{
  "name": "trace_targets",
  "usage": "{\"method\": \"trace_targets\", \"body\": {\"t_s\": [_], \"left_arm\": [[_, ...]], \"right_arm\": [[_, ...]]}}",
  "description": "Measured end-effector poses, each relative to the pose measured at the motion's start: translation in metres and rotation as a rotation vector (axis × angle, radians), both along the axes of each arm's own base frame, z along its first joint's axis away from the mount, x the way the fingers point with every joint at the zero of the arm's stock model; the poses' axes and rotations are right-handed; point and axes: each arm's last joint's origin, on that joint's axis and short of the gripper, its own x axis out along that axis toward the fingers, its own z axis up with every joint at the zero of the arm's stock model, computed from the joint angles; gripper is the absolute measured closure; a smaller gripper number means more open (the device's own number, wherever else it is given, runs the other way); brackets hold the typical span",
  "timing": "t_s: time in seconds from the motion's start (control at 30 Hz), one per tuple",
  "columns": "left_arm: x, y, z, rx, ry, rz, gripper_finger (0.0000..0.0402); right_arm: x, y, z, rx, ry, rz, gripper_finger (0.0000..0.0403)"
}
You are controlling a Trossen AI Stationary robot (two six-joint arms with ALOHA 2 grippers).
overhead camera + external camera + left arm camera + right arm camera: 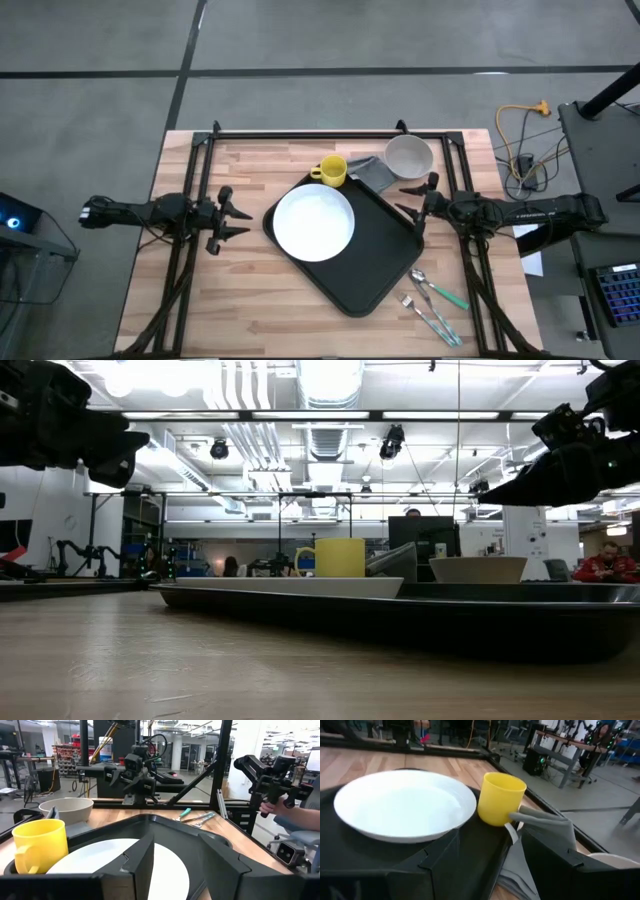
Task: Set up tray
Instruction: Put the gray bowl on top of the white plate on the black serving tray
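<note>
The black tray (375,250) lies askew on the middle of the wooden table. The white plate (314,223) rests on the tray's left part. A yellow mug (333,170) stands upright at the tray's far corner; whether it is on the rim or on the table I cannot tell. My left gripper (245,221) hovers open and level just left of the tray, pointing at the plate (125,865). My right gripper (404,200) hovers open over the tray's right edge, facing the plate (405,802) and mug (501,799). Neither holds anything.
A grey cloth (372,172) lies crumpled between the mug and a pale bowl (408,155) at the far right. Cutlery with a teal handle (435,298) lies on the table near the tray's right corner. A black frame (320,133) runs along the far edge.
</note>
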Motion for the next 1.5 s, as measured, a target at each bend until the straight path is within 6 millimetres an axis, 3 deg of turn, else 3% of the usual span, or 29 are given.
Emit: {"method": "trace_targets", "body": {"t_s": [0.4,0.97,1.2,1.37,1.5], "left_arm": [[0.002,0.0,-0.003,0.019,0.028,-0.001,0.0266],[0.002,0.0,-0.004,0.016,0.037,-0.002,0.0266],[0.002,0.0,-0.003,0.015,0.032,-0.005,0.0266],[0.002,0.0,-0.003,0.014,0.032,-0.005,0.0266],[0.002,0.0,-0.003,0.014,0.031,-0.005,0.0266]], "right_arm": [[0.002,0.0,0.022,-0.095,-0.199,0.005,0.0195],[-0.003,-0.009,0.021,-0.246,-0.046,-0.311,0.0195],[-0.007,-0.01,0.054,-0.108,0.167,-0.381,0.0195],[-0.004,-0.011,0.076,-0.014,0.137,-0.414,0.0195],[0.003,-0.012,0.084,0.004,0.213,-0.438,0.0195]]}}
